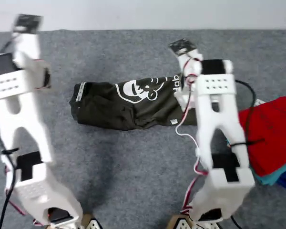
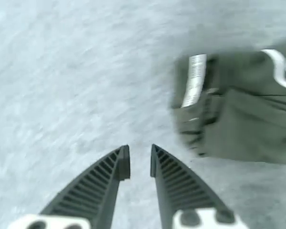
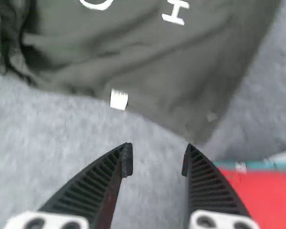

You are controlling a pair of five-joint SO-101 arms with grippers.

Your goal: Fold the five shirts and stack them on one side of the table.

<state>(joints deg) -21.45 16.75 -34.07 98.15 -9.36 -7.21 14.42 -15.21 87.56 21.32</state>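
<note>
Since the dark olive shirt (image 1: 128, 105) lies folded into a long, fairly flat strip mid-table, white print up and collar label at its left end, a pinch on only one layer would likely drag it open or askew instead of folding it. The left gripper (image 2: 139, 160) hangs over bare grey table (image 1: 133, 181) just beside that collar end, fingers narrowly parted and empty, while the right gripper (image 3: 156, 160) hangs near the opposite hem, spread wider and also empty. Close beside it sits the red-topped folded stack (image 1: 271, 136), which a careless sweep could topple.
</note>
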